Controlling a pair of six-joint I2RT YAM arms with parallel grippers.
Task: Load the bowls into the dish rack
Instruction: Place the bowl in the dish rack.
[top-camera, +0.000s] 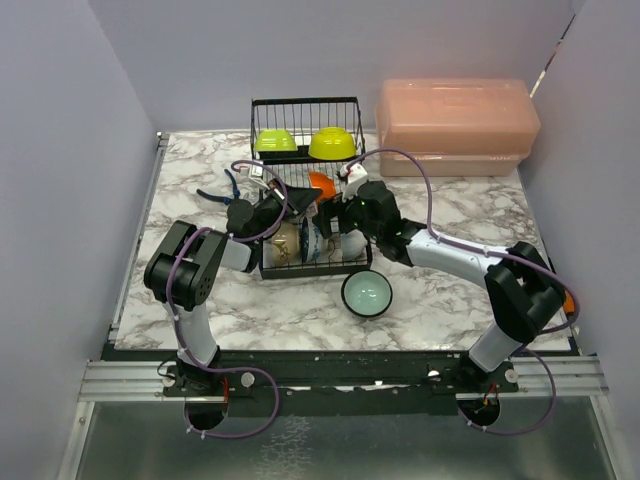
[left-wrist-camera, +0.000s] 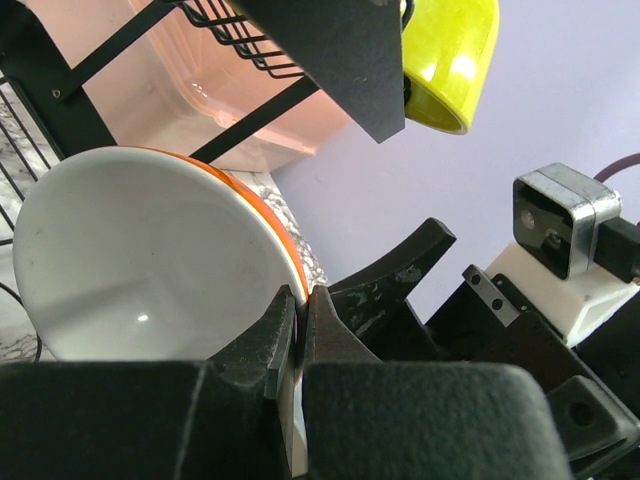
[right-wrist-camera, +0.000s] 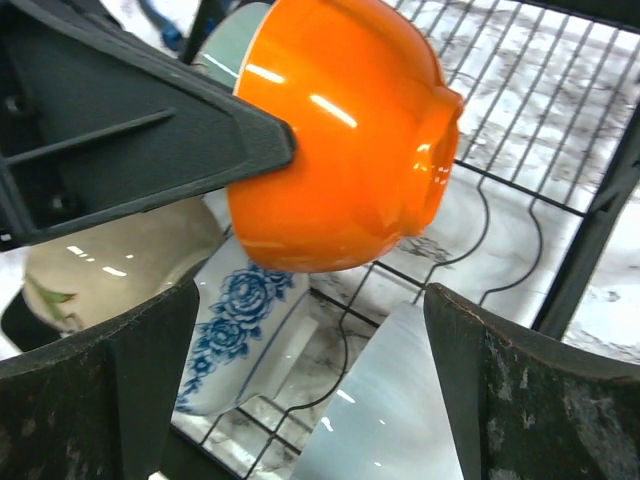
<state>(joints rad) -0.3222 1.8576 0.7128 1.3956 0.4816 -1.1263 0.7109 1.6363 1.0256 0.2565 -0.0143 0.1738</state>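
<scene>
Top external: noted yellow-green bowls (top-camera: 275, 141) sitting in upper basket of dish rack (top-camera: 305, 100); teal bowl (top-camera: 367, 293) upright on desk (top-camera: 460, 215), just in front of rack.

Left wrist: left gripper (left-wrist-camera: 303, 305) pinched tight on rim of orange bowl (left-wrist-camera: 140, 260), bowl tilted.

Right wrist: right gripper (right-wrist-camera: 310, 300) spread wide, holding nothing, orange bowl just ahead; blue-patterned bowl (right-wrist-camera: 235, 330) on edge in lower tier.

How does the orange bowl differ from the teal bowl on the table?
The orange bowl is pinched at its rim by the left gripper; the teal bowl is untouched. The orange bowl is tipped sideways above the slots of the dish rack; the teal bowl sits upright on the table. Both are round and glossy.
</scene>
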